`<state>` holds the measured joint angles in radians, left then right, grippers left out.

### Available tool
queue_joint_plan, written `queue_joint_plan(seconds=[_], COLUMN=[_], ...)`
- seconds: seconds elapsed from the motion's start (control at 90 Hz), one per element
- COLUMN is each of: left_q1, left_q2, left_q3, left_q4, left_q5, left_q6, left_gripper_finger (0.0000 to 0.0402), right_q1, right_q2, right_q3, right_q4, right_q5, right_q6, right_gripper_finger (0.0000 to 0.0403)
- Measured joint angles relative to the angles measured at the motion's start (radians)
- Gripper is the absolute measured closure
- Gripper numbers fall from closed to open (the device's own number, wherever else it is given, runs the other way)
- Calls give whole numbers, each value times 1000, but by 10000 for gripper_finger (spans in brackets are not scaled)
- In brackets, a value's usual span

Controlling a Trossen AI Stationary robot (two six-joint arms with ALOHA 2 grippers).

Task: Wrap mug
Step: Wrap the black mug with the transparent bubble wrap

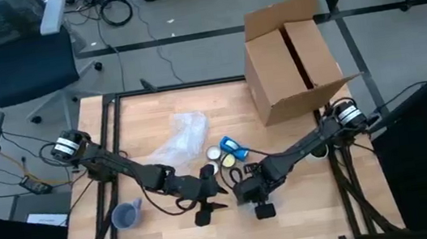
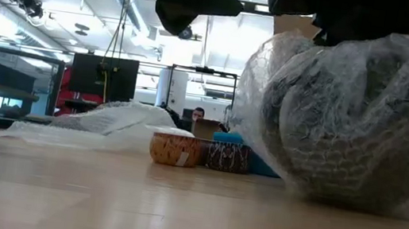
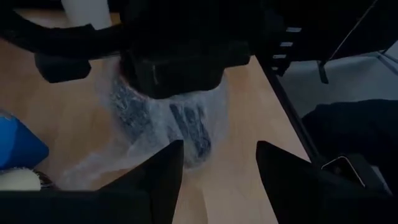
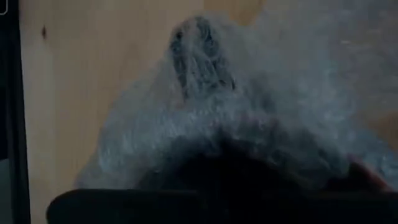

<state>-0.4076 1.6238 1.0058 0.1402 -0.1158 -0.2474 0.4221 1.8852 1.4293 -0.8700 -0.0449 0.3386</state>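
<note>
Because the table (image 1: pixel 155 110) has bare wood along its near edge while a box (image 1: pixel 291 57) crowds the far right corner, the near side looks the freest way to move. The mug (image 2: pixel 356 120), swathed in bubble wrap (image 2: pixel 270 76), sits near the near edge's middle; it is probably hard, breakable, and slippery under soft film, best pinched across the body. The right gripper (image 1: pixel 247 190) is over it, fingers unreadable; the left gripper (image 3: pixel 214 165) is spread beside it.
</note>
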Motion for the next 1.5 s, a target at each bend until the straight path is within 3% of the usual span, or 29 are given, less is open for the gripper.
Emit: queue_joint_plan(seconds=[0.278, 0.867, 1.044, 1.378, 1.5], left_q1=[0, 0, 0, 0, 0], left_q2=[0, 0, 0, 0, 0], left_q3=[0, 0, 0, 0, 0], left_q4=[3, -2, 0, 5, 5], left_q5=[-3, -4, -4, -4, -4], left_q6=[0, 0, -3, -20, -20], left_gripper_finger=[214, 214, 214, 214, 214], right_q1=[15, 28, 28, 22, 12], right_q2=[-65, -104, -105, -106, -111], right_q3=[119, 132, 76, -181, -207], right_q4=[-164, -164, -141, 152, 163], right_q5=[54, 123, 157, 128, 128], right_q6=[23, 48, 91, 115, 126], right_gripper_finger=[403, 403, 403, 403, 403])
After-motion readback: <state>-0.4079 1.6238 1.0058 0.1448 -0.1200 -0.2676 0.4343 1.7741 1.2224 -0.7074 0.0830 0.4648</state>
